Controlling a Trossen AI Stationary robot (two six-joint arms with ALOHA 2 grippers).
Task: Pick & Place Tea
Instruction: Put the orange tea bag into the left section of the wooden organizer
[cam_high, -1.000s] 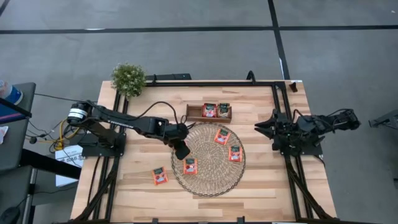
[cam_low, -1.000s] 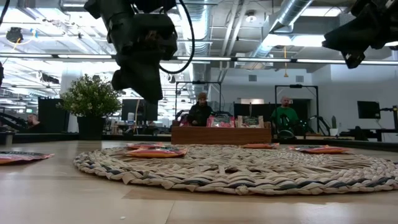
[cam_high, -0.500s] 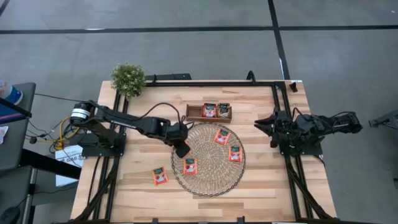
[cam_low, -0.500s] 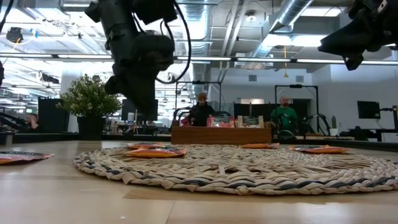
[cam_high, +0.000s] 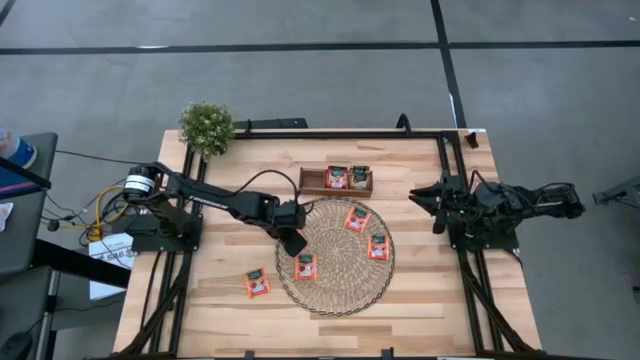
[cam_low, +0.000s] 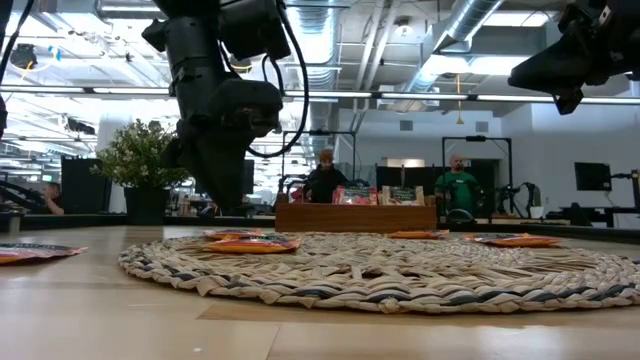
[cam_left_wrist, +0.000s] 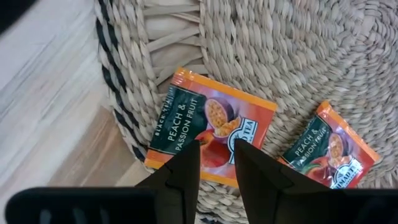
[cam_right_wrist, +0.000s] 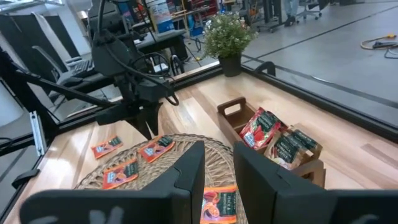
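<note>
- One tea sachet (cam_high: 258, 283) lies on the bare table (cam_high: 220, 300), just off the mat's left edge.
- My left end effector (cam_high: 291, 240) hangs over the woven mat (cam_high: 345, 290)'s left rim, fingers (cam_left_wrist: 185, 176) slightly apart with a narrow gap and nothing between them, directly above the nearest sachet (cam_left_wrist: 208, 127).
- I'd go straight down, straddle one sachet edge, then pinch.
- Two more sachets (cam_high: 357, 220) sit on the mat; the wooden tray (cam_high: 310, 182) behind it holds a couple.
- Right end effector (cam_high: 428, 201) waits at the table's right side, fingers slightly apart, empty.
</note>
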